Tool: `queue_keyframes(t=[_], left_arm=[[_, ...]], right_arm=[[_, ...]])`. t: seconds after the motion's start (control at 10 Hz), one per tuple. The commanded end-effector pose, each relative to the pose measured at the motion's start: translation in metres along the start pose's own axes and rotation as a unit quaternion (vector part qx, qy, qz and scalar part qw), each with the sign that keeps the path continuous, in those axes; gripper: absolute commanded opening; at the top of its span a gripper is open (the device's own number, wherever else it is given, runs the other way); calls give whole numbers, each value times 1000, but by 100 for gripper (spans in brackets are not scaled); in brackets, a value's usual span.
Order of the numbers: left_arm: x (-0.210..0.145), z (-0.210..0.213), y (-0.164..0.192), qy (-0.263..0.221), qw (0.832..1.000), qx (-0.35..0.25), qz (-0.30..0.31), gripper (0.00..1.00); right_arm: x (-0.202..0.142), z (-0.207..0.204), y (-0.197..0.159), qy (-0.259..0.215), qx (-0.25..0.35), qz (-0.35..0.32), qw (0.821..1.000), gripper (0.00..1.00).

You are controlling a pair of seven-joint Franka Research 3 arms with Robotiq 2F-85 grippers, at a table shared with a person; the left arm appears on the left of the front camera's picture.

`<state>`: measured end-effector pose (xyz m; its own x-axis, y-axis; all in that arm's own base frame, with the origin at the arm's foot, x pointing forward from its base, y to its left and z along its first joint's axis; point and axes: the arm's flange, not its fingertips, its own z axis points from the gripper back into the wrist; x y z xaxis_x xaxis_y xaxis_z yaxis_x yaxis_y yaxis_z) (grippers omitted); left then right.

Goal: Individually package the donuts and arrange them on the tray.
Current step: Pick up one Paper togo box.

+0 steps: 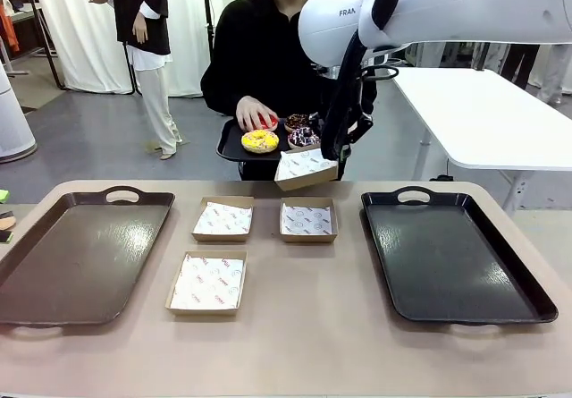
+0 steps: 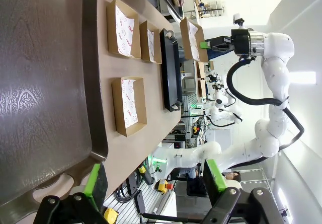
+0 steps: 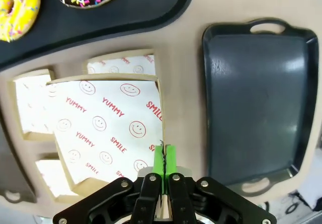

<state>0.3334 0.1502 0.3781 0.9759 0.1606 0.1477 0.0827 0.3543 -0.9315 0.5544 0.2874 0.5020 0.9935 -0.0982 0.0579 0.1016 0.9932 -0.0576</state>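
- Cardboard box [image 1: 307,167] with the smiley "YUMMY / SMILE" paper liner is up in the air and tilted. The right gripper [image 3: 162,156] has it pinched by the rim, jaws clamped tight on the edge, green pads [image 3: 158,159] pretty much together.
- That box hangs just in front of the small tray [image 1: 231,143], which the person holds at the far side of the table [image 1: 304,344].
- All four donuts are on the small tray, none boxed yet.
- Yellow donut [image 1: 260,140] is front left. Red donut [image 1: 266,122] is behind it, with the person's hand [image 1: 254,112] on top of it.
- Brown donut [image 1: 297,121] is back right. Sprinkled donut [image 1: 304,136] is in front of that one and closest to the held box.
- In the right wrist view the yellow and sprinkled ones peek in along the top edge, past the far rim of the held box.
- Left gripper [image 2: 153,183] is wide open with nothing between the fingers. It's hovering by the handle end of the left tray [image 2: 40,83].
- Three more lined boxes sit flat on the table between the two big trays: back-left box [image 1: 223,218] and back-right box [image 1: 308,219] side by side, and the front box [image 1: 207,282] closer to the robot.
- Right tray [image 1: 451,255] is the black one on the robot's right side, well apart from the boxes.
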Motion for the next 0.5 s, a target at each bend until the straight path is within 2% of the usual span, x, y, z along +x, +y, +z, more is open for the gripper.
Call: queue_keyframes(t=[0.0, 0.1, 0.4], left_arm=[[0, 1, -1, -6, 1000, -10, -5, 100], [0, 1, -1, -6, 1000, -10, -5, 100], [0, 1, -1, -6, 1000, -10, -5, 100]], right_arm=[[-6, 9, -10, 4, 1, 37, 999, 0], [0, 0, 0, 0, 0, 0, 1000, 0], [0, 0, 0, 0, 0, 0, 1000, 0]])
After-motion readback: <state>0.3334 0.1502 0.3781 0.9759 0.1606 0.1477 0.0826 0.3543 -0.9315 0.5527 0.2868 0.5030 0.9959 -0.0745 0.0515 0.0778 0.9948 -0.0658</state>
